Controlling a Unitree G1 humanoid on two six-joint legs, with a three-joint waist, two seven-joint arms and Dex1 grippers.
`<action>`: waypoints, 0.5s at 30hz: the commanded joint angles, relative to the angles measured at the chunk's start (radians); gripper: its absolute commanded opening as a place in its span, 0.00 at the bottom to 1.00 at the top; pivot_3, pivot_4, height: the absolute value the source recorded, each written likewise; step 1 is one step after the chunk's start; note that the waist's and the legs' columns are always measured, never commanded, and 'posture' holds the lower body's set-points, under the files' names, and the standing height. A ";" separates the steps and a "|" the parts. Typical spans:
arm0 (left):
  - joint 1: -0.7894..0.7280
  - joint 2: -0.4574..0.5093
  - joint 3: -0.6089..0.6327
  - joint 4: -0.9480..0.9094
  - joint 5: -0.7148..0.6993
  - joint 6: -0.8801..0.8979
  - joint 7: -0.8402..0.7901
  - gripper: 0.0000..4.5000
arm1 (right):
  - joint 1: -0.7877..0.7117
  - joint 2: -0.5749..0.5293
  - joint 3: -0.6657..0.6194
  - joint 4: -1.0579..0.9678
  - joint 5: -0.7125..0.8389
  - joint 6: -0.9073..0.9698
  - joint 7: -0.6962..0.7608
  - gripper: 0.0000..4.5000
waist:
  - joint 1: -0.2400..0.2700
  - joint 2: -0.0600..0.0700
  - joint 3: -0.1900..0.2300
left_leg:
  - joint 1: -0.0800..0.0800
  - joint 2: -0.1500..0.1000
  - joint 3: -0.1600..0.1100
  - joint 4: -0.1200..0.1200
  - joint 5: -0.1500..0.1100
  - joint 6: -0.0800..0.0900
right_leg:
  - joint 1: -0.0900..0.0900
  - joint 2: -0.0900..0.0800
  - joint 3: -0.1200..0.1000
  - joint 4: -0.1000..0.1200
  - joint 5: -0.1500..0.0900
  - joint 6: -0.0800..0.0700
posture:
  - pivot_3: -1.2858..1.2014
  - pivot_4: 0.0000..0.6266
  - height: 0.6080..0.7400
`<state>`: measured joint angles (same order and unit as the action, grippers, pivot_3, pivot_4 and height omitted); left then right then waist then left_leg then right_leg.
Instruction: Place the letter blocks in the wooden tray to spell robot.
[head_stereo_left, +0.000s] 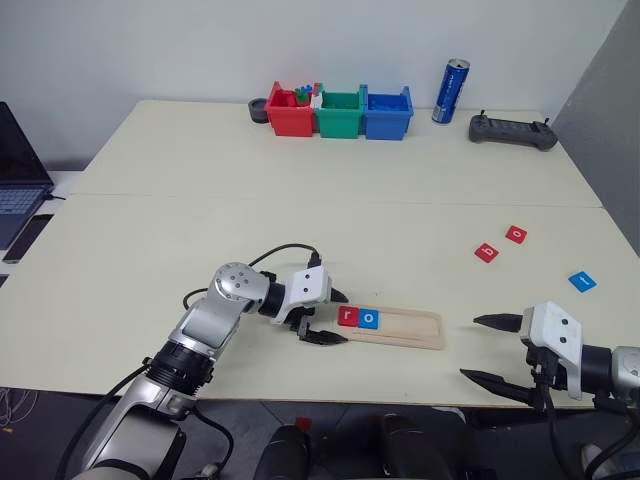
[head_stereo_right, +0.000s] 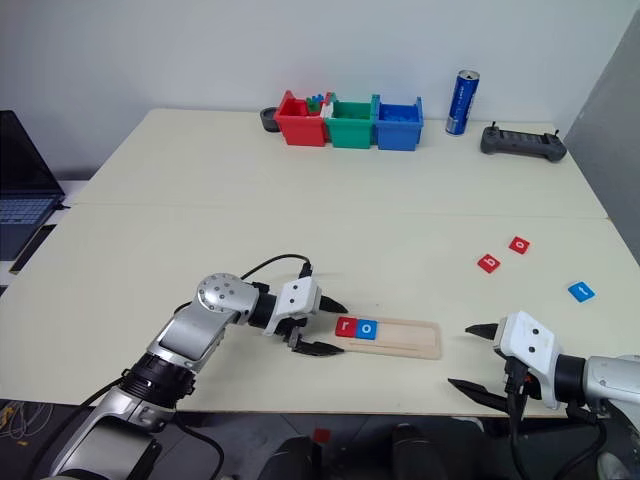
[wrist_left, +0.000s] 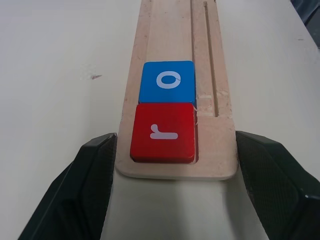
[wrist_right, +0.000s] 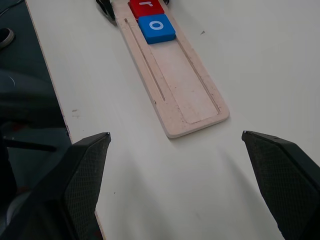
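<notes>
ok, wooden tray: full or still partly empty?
Partly empty. The wooden tray holds only the red r block and the blue o block at its left end; the remaining slots are bare wood.

Left arm (head_stereo_left: 200, 330): silver-grey rounded metal segments, ribbed black collar, thin black cable looping over the joint. Both wrists end in white housings; each hand (head_stereo_left: 322, 316) carries two tapered, textured black fingers (wrist_left: 85, 185).

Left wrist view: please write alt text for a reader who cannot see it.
A pale wooden tray on a light table holds a red "r" block at its near end and a blue "o" block touching it behind. The left gripper is open, one black finger on each side of the tray's end.
</notes>
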<state>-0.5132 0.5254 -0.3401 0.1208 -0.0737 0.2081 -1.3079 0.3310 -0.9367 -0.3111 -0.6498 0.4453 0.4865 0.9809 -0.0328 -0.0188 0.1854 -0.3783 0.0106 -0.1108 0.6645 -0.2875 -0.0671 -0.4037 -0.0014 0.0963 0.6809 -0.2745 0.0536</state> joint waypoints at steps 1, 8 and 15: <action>-0.003 0.002 0.015 -0.052 -0.038 0.030 0.000 0.99 | -0.011 -0.008 -0.011 -0.010 0.007 -0.006 0.010 1.00 | 0.000 0.000 0.000 | 0.000 0.000 0.000 0.000 0.000 0.000 | 0.000 0.000 0.000 0.000 0.000 0.000 | 0.52 0.24 1.00; 0.009 0.022 0.062 -0.088 -0.075 0.065 0.036 0.99 | -0.025 -0.009 -0.024 0.003 0.010 -0.011 0.015 1.00 | 0.000 0.000 0.000 | 0.000 0.000 0.000 0.000 0.000 0.000 | 0.000 0.000 0.000 0.000 0.000 0.000 | 0.52 0.24 1.00; 0.041 0.099 0.191 -0.185 -0.193 0.137 0.039 0.99 | -0.073 0.040 -0.063 0.040 0.049 0.005 -0.033 1.00 | 0.000 0.000 0.000 | 0.000 0.001 0.000 0.000 0.000 0.000 | 0.000 0.000 0.000 0.000 0.000 0.000 | 0.52 0.24 1.00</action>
<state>-0.4783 0.6142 -0.1882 -0.0113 -0.2265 0.3402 -1.2726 0.2761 -0.9114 -0.3407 -0.6036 0.4674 0.4894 0.9708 -0.0323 -0.0188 0.1854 -0.3781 0.0113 -0.1108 0.6644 -0.2875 -0.0671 -0.4037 -0.0013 0.0962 0.6810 -0.2745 0.0535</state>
